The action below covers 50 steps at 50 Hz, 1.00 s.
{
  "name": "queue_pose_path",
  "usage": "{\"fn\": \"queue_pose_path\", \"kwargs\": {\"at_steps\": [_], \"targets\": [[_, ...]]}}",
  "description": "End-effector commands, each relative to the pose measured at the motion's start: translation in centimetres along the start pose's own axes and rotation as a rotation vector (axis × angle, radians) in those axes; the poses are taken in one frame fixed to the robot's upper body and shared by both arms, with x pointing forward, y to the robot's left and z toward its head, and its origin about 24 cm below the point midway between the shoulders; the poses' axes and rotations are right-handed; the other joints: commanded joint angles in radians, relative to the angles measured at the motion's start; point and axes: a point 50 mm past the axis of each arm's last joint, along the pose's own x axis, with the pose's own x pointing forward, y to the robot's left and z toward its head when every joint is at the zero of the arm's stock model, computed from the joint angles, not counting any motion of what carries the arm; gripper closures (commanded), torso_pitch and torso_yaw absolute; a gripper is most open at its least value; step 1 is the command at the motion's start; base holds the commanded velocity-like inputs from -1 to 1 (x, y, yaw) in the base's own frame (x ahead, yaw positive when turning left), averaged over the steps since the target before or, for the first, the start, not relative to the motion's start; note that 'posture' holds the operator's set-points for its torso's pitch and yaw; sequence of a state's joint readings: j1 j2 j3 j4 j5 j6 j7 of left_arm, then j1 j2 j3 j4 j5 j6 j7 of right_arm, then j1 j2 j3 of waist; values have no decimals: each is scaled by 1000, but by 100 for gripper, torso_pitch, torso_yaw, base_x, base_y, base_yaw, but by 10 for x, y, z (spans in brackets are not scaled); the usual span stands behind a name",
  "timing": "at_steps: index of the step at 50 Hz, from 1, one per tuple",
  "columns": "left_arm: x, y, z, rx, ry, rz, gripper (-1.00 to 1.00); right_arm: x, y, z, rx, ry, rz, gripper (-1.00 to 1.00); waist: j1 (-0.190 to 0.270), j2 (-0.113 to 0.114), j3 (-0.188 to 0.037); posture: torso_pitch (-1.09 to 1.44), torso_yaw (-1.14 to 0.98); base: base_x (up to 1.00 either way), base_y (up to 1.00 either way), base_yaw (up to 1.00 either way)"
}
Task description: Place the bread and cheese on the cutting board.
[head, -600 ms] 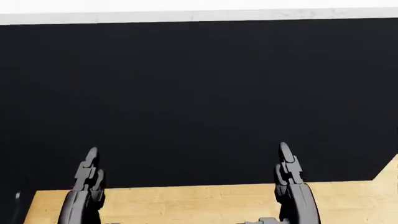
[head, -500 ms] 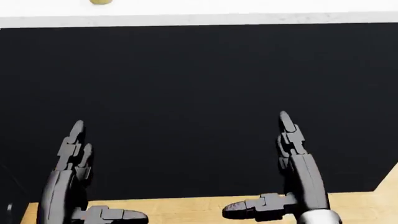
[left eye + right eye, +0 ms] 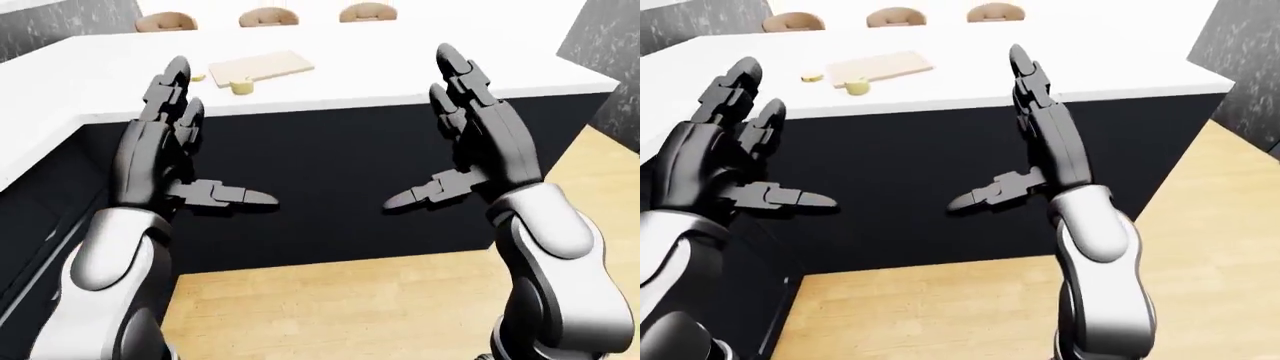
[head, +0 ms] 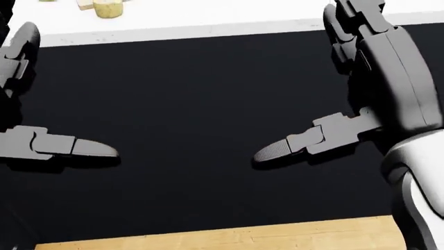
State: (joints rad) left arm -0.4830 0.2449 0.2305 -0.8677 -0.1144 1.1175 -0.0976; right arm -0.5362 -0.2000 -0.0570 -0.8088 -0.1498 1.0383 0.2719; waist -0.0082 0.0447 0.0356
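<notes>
A pale wooden cutting board (image 3: 262, 67) lies on the white counter (image 3: 400, 67), near the top of the left-eye view. Just below its left corner sits a small yellow chunk (image 3: 241, 87), probably the cheese, which also shows in the head view (image 4: 108, 8). A smaller yellowish piece (image 3: 197, 77) lies to the left of it, too small to name. My left hand (image 3: 225, 135) and right hand (image 3: 420, 127) are raised before the black counter face, palms facing each other. Both are open and hold nothing, well short of the board.
The black counter face (image 3: 330, 172) fills the middle of the view, and the counter wraps down the left side (image 3: 40, 112). Three wooden chair backs (image 3: 268, 16) stand beyond it. Wooden floor (image 3: 340, 307) lies below, with a dark speckled wall (image 3: 1240, 60) at right.
In the head view both hands have risen and now look much larger, with thumbs pointing inward. The counter edge has slid down the picture, so the camera has moved too.
</notes>
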Motion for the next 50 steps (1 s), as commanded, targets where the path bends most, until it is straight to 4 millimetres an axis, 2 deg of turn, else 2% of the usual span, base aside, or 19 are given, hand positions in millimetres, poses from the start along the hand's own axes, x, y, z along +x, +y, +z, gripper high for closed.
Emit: {"fn": "queue_pose_path", "kwargs": {"at_steps": [1,7,12,14,16,19,22,25,28,29,30,31,38,40,41,42,43,45,50], "targets": [[0,3,8,14,-58,25,-100,-1,-2,14,-19,-90,-14,-100,6,-3,-6,0,0,10,20,0],[-2,-1,2,27,-55,20,-100,-2,0,13,-22,-91,-11,-100,-1,3,-17,0,0,11,19,0],[-2,-1,3,30,-58,18,-100,-2,1,13,-23,-92,-10,-100,7,-42,-6,0,0,11,19,0],[-2,-1,3,33,-59,20,-100,-3,1,13,-23,-95,-7,-100,12,-79,-12,0,0,11,19,0],[-2,-1,3,34,-60,20,-100,-3,1,12,-24,-96,-8,-100,7,-59,-13,0,0,12,19,0],[-2,-2,2,32,-60,19,-100,-3,2,12,-25,-96,-6,-100,3,-80,-15,0,0,11,19,0],[-2,-2,0,36,-59,22,-100,-3,3,11,-27,-96,-3,-100,4,-65,-9,0,0,11,19,0],[-1,-2,0,38,-60,21,-100,-3,3,12,-29,-98,-2,-100,-2,-25,4,0,0,11,19,0],[-2,-3,1,39,-63,20,-100,-3,3,13,-29,-99,1,-100,-4,65,-17,0,0,11,19,0],[-2,-2,1,38,-62,21,-100,-3,3,13,-30,-99,2,-100,2,23,-10,0,0,11,19,0],[-2,-3,1,38,-63,21,-100,-3,3,13,-30,-99,3,-100,-5,35,-10,0,0,10,18,0],[-2,-3,1,38,-63,21,-100,-3,4,13,-30,-99,4,-100,3,29,-11,0,0,11,20,0],[-1,-2,-1,39,-63,26,-100,0,6,12,-28,-96,12,-100,4,-43,-8,0,0,11,19,0],[-1,-2,-2,38,-62,26,-100,-1,9,10,-25,-93,17,-100,7,-83,-9,0,0,11,19,0],[-1,-2,-2,39,-61,24,-100,-2,9,9,-23,-91,20,-100,7,-117,-24,0,0,11,19,0],[-2,-2,-2,39,-61,24,-100,-2,10,9,-21,-91,21,-100,-4,-72,-15,0,0,11,19,0],[-2,-2,-2,39,-62,24,-100,-2,10,9,-22,-91,21,-100,4,-89,-16,0,0,11,20,0],[-1,-2,-2,38,-62,25,-100,-2,10,8,-21,-89,21,-100,2,-89,-22,0,0,11,19,0],[-2,-3,-3,38,-61,23,-100,-3,10,6,-22,-88,24,-100,1,-40,-5,0,0,11,19,0]]}}
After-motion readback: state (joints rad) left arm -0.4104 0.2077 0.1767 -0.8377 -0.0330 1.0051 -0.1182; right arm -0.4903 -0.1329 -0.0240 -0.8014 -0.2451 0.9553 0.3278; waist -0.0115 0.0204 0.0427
